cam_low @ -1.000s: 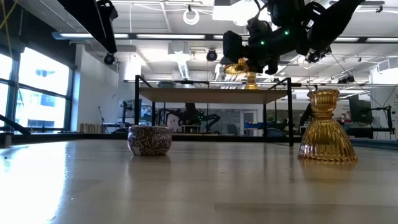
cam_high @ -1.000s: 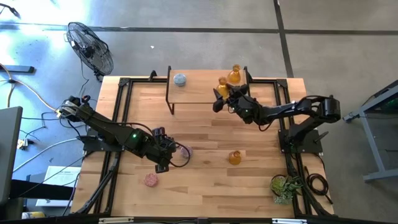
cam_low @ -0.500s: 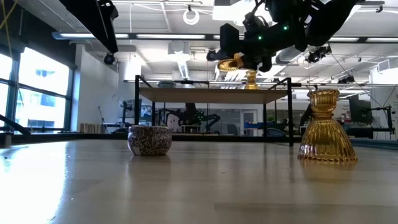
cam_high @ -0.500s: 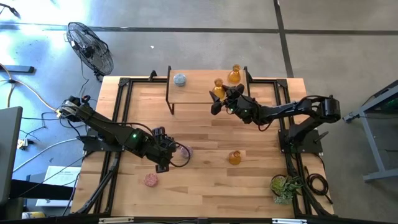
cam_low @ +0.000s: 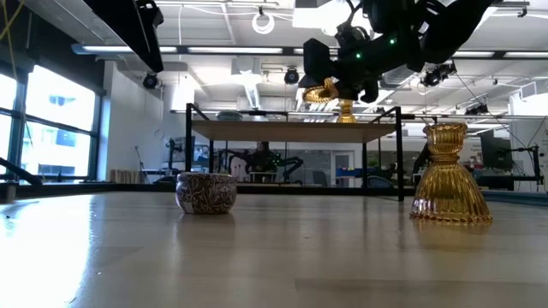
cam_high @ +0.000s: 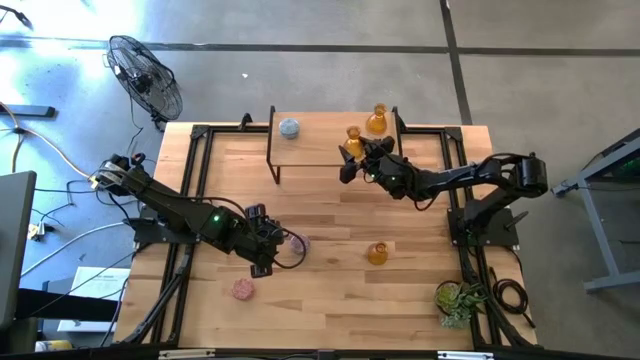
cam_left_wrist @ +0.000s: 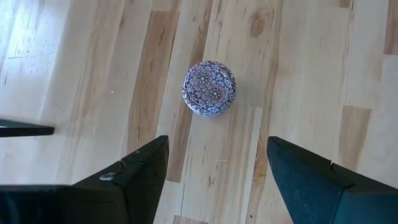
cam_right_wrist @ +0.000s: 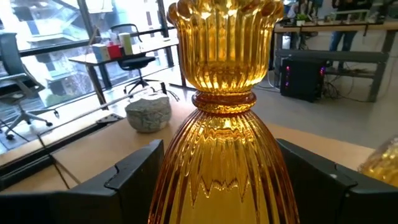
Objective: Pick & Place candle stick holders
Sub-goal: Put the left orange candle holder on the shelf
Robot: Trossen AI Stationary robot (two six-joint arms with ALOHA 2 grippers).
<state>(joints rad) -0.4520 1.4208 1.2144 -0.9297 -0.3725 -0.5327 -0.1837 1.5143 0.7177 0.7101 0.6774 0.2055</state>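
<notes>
The right claw [cam_high: 352,157] pinches an amber candle stick holder [cam_right_wrist: 219,118] by its ribbed body, one finger on each side, and holds it in the air at the front edge of the raised wooden shelf [cam_high: 315,150]. Just beyond this claw, a second amber holder [cam_high: 377,120] stands on the shelf, its neck showing behind the claw in the low view; farther along the shelf, well away from the claw, sits the squat pale blue holder [cam_high: 289,127]. The shelf's dark metal frame [cam_high: 272,145] runs down that far end. A third amber holder [cam_high: 377,253] stands upright on the worktop [cam_high: 330,310], well below and apart from the right claw. The left claw [cam_high: 270,243] hangs over the worktop with its fingers spread and nothing between them; a squat pink patterned holder [cam_left_wrist: 208,88] lies just ahead of its fingertips, not touched. The other pink holder [cam_high: 242,290] sits nearby on the side toward the worktop's front edge. A green plant [cam_high: 458,298] stands at the front corner, and a floor fan [cam_high: 145,78] stands off the worktop.
</notes>
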